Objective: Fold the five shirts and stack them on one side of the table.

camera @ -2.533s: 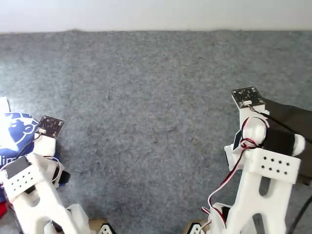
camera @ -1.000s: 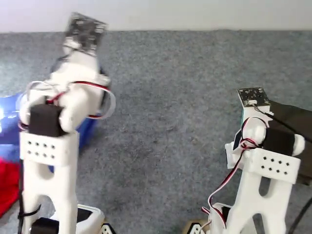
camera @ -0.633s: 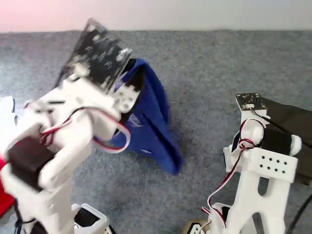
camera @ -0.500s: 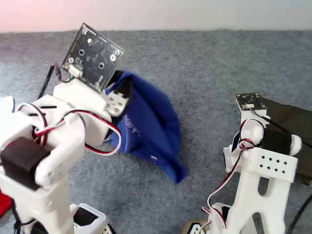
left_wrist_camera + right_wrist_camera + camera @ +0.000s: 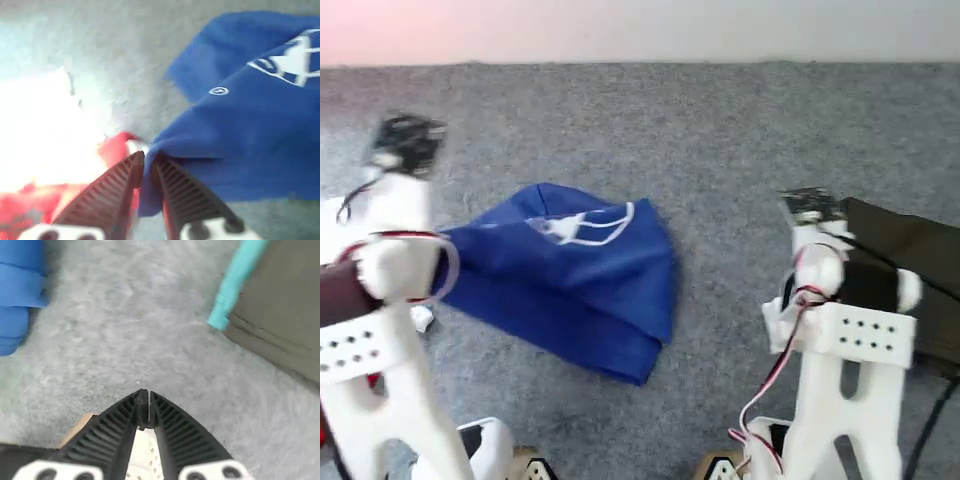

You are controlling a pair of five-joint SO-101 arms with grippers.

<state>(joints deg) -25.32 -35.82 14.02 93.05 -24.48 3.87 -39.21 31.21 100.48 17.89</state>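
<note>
The blue shirt (image 5: 570,285) lies rumpled on the grey table (image 5: 720,140), left of the middle. The left claw (image 5: 147,159) is closed on its edge, near a red cloth (image 5: 30,205) and a white cloth (image 5: 35,130). The right claw (image 5: 143,396) is closed on nothing, over bare table near a folded olive shirt (image 5: 285,305) with a teal strip (image 5: 235,280) beside it.

A robotics test bench is suggested here: a table (image 5: 720,150) covered in grey felt, a plain white wall (image 5: 670,30) seen beyond its far edge, bare-wired white plastic arms (image 5: 840,340) mounted at its near edge.
</note>
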